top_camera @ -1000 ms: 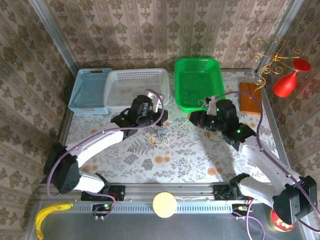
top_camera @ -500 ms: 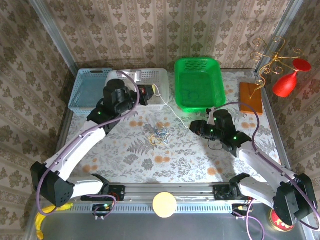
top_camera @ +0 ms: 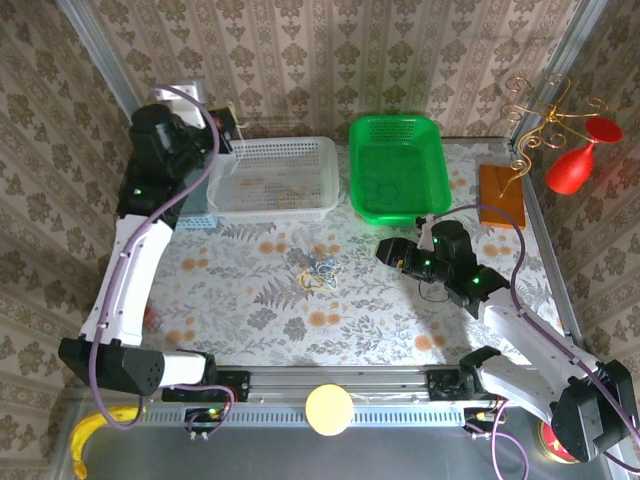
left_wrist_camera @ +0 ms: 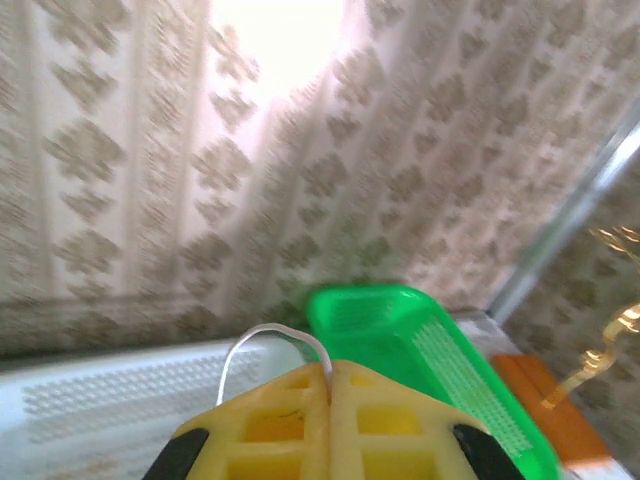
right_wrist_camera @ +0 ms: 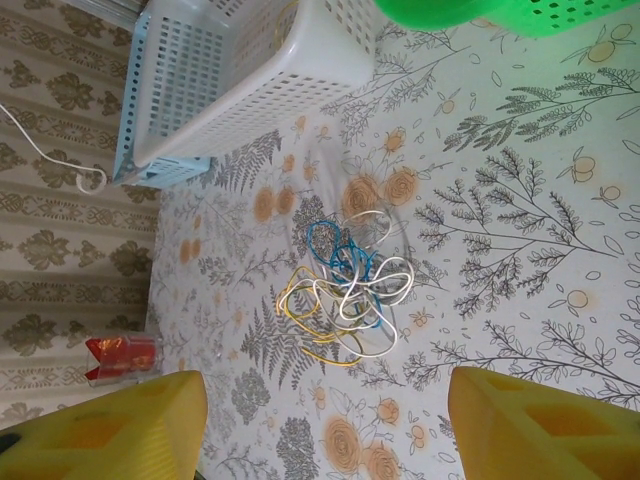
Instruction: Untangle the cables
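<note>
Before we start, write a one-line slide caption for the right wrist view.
Right gripper open, facing tangled cables on the floral table, white basket beyond.

In the top view the tablecloth (top_camera: 300, 330) lies bare left of, above and below the cable clump (top_camera: 320, 272), open to a gripper from above. Near on its right stands the right gripper (top_camera: 385, 250), jaws apart. 2 obstacles line the upper centre: a white basket (top_camera: 275, 147) and a green basket (top_camera: 393, 122). High at upper left, the left gripper (top_camera: 225, 122) pinches a white cord (left_wrist_camera: 270, 335).

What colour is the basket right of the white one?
The basket is green; top external view.
</note>
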